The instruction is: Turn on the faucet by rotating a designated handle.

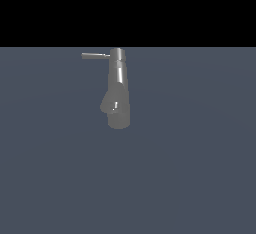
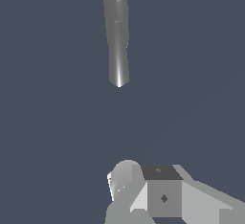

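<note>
The faucet (image 1: 119,90) is a grey metal fixture standing on a flat blue-grey floor (image 1: 200,178), slightly left of centre in the exterior view. Its tall body tapers toward a cylindrical cap, with a rounded bulge low on the exterior view's left side. 1 thin handle (image 1: 96,55) sticks out level from the cap toward that same side. In the wrist view the faucet (image 2: 117,31) shows as a long shiny cylinder, well apart from the gripper (image 2: 153,194). Only part of the gripper shows, so I cannot tell how wide its jaws stand.

No readable text or markings anywhere.
</note>
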{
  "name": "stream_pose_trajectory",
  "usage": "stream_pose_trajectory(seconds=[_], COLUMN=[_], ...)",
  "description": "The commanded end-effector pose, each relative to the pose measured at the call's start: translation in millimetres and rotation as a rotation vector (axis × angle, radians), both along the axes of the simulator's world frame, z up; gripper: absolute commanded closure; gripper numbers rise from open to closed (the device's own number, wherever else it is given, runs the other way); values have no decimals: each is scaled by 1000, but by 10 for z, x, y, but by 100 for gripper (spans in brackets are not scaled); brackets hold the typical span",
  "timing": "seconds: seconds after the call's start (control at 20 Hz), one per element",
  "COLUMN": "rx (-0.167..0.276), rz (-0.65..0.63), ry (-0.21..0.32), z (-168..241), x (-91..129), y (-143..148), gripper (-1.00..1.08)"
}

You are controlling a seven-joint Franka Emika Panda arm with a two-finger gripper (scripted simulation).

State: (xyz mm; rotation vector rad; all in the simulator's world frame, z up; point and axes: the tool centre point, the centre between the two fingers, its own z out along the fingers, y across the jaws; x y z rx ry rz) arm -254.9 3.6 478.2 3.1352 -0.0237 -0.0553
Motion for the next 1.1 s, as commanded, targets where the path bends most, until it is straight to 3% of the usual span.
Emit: stream_pose_trajectory(seconds=[0.0, 0.45, 1.05], rx=[0, -3, 4], rz=[0, -53, -105], ry=[0, 12, 13], z=[0, -10, 4], x=[0, -37, 123], y=[0, -237, -207], gripper=[108, 108, 108])
